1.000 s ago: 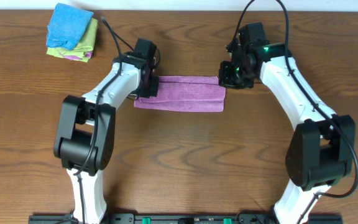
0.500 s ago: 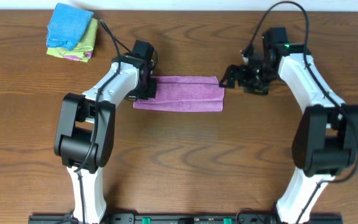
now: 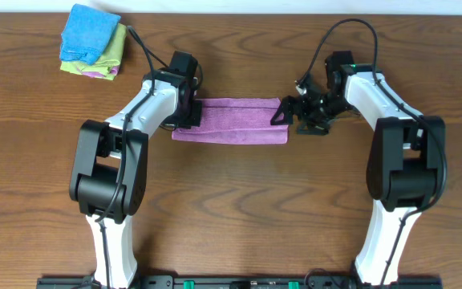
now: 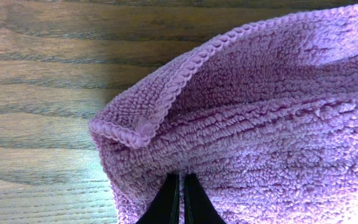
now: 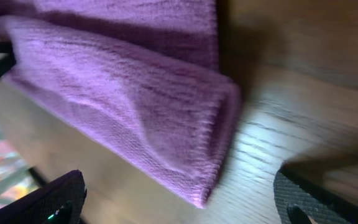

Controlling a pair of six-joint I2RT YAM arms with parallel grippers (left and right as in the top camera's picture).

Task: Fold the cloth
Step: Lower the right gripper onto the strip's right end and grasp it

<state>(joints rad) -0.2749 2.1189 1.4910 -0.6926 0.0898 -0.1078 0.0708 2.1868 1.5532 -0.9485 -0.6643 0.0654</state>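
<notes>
From overhead, the cloth [image 3: 231,120] lies as a folded purple strip at the middle of the table [image 3: 231,209]. Its long axis runs left to right, with one short end towards each arm. Your left gripper [image 3: 189,114] sits on the left end. Your right gripper [image 3: 289,120] is at the right end with its jaws spread. A stack of cloths [image 3: 93,42] rests well apart at the far left corner.

In the left wrist view, the left gripper [image 4: 180,198] is narrow, its tips nipped together on a pinch of the cloth [image 4: 260,112]. The hemmed corner curls up just beside them, above the wood. You cannot tell from here how many layers that pinch holds. If it has only the top one, a lift would probably peel the strip open rather than carry it.

In the right wrist view, the right gripper [image 5: 179,196] is wide and holds nothing. The doubled end of the cloth [image 5: 123,106] lies between and ahead of its fingers [image 5: 55,199], running away from the camera. Closing here may catch just the corner, or miss a layer. The end could then slip out. An uneven grip between your two arms would likely skew the next fold across the long axis, leaving the ends unmatched.
</notes>
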